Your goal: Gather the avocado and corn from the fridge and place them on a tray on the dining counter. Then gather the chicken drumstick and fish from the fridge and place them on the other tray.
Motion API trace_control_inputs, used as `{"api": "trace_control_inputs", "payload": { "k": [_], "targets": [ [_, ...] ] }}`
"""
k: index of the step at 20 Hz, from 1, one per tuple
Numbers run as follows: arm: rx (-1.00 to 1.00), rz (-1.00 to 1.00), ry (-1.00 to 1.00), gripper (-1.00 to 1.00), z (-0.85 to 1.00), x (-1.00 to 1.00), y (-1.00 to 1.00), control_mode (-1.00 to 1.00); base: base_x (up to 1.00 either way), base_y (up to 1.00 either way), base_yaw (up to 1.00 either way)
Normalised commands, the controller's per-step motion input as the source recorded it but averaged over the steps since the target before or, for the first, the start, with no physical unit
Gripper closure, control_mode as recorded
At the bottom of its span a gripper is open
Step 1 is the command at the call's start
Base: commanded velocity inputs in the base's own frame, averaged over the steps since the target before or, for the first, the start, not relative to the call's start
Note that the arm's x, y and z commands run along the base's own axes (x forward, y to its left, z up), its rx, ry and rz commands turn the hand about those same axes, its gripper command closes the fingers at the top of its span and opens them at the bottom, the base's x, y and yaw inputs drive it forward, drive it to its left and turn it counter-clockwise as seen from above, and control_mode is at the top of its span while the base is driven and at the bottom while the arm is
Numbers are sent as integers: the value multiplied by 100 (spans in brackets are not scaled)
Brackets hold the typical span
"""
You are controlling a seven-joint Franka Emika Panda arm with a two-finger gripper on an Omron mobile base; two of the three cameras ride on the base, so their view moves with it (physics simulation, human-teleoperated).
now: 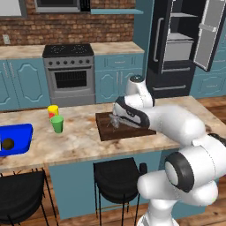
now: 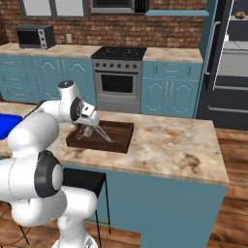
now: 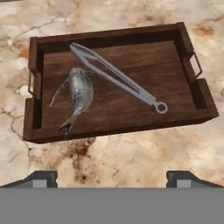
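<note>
Here, in the left base view, we see our claw (image 1: 115, 118) hanging over the left end of the brown tray (image 1: 132, 132) on the dining counter (image 1: 84, 137), with the fish (image 1: 113, 122) just under it as a pale shape; the jaws are too small here to judge. Well off to the claw's left stand a yellow cup (image 1: 53, 109) and a green cup (image 1: 57, 124), and further left a blue tray (image 1: 17, 137) holds the dark avocado (image 1: 7, 143). Far behind the claw, the fridge (image 1: 176, 44) stands with a door swung out. From the right base view, we find the claw (image 2: 86, 127) low over the tray (image 2: 116, 140), the fish (image 2: 83, 131) beneath it and metal tongs (image 2: 100, 131) slanting out to one side; the chicken drumstick (image 2: 240, 14) sits on a high shelf of the fridge (image 2: 227, 63), far beyond the claw. Looking along the hand, our two fingertips (image 3: 41, 178) stand wide apart at the bottom, holding nothing. Ahead of them the fish (image 3: 79, 92) lies on the tray (image 3: 175, 94) floor toward its left end, tail pointing back at the claw, clear of both tips. The tongs (image 3: 116, 78) lie diagonally across the tray just beside the fish, ring end to the right.
</note>
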Motion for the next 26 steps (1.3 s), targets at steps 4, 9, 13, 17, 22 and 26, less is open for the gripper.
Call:
{"api": "trace_control_inputs", "payload": {
  "k": [4, 9, 13, 17, 22, 26],
  "targets": [
    [0, 0, -17, -100, 56, -85, -40, -100, 0, 0, 0],
    [0, 3, -18, -100, 51, -98, -49, -100, 0, 0, 0],
    [0, 0, -16, -100, 47, -100, -25, -100, 0, 0, 0],
    [0, 0, -12, -100, 37, -100, -16, -100, 0, 0, 0],
    [0, 0, -7, -100, 1, -100, -9, -100, 0, 0, 0],
    [0, 0, -3, -100, -6, -98, 0, -100, 0, 0, 0]
  ]
}}
